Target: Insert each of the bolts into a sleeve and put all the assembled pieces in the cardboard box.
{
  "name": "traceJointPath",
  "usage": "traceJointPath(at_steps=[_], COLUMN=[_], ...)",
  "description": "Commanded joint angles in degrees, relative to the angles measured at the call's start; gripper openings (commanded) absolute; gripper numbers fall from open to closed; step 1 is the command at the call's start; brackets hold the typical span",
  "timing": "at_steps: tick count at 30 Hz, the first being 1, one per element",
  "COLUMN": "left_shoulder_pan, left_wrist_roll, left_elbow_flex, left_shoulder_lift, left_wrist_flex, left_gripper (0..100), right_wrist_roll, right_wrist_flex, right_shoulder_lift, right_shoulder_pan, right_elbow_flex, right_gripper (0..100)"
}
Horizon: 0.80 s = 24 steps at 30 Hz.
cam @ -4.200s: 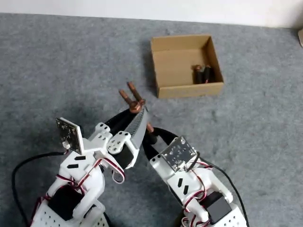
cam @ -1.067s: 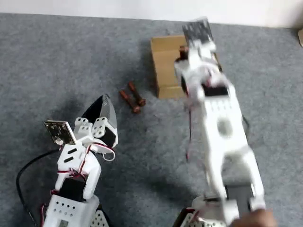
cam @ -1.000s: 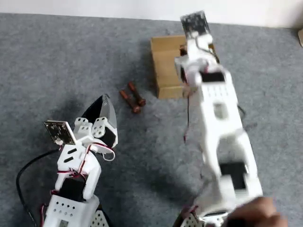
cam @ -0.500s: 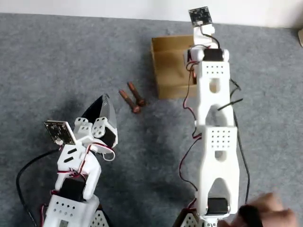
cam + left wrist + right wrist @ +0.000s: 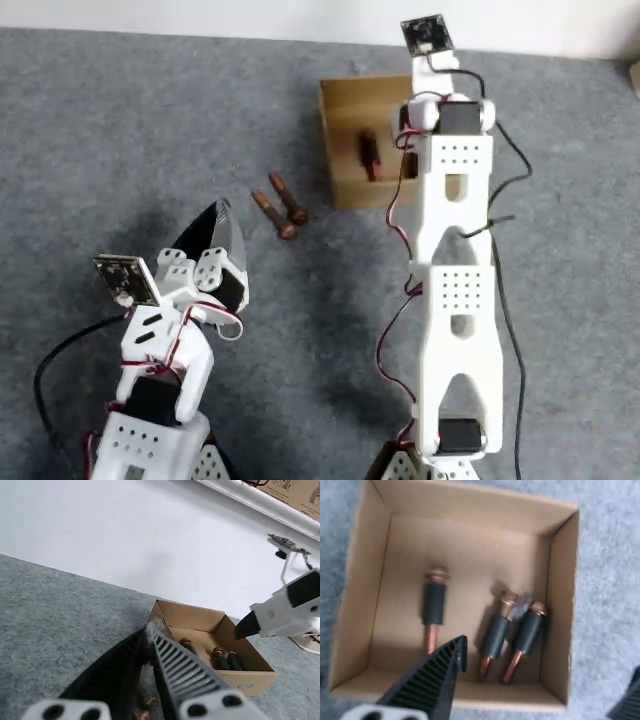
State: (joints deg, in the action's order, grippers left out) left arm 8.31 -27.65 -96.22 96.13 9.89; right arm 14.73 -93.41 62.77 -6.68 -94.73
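Cardboard box (image 5: 343,125) holds 3 assembled pcs (image 5: 434,604), R gripper (image 5: 547,657) spread wide above it; L gripper (image 5: 222,216) closed, empty, near 2 loose bolts (image 5: 290,200).

A grey, short-piled, carpet-like covering (image 5: 120,130) spreads over the whole work surface, evenly lit and marked by soft shadows. At its far edge it meets a plain white wall (image 5: 125,535), seen as a pale strip along the top of the high view. Higher up that wall runs a white ledge (image 5: 250,500), with 1 brown printed board (image 5: 295,487) showing just above it.
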Motion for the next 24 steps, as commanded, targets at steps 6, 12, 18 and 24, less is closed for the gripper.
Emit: traceJointPath(at_steps=[6, 12, 18, 24], left_shoulder_pan=[-0.31, -1.98, -3.65, -3.82], left_wrist_roll=[0.44, 0.35, 0.09, 0.09], left_elbow_flex=[-1.36, -0.84, 0.75, 3.12], left_shoulder_lift=[-0.22, -0.22, -0.22, -0.22], left_wrist_flex=[-0.26, -0.18, 2.9, 7.56], left_gripper=[1, 1, 1, 1], right_wrist_roll=[-5.19, -8.35, -8.35, -8.35], right_wrist_flex=[-7.78, -7.87, -7.87, -7.78], right_shoulder_lift=[-17.01, -28.35, -42.15, -64.13], right_shoulder_pan=[-2.59, -5.85, -11.12, -16.57], right_elbow_flex=[-7.43, -7.34, -0.92, 26.77], right_gripper=[45.7, 45.7, 45.7, 45.7])
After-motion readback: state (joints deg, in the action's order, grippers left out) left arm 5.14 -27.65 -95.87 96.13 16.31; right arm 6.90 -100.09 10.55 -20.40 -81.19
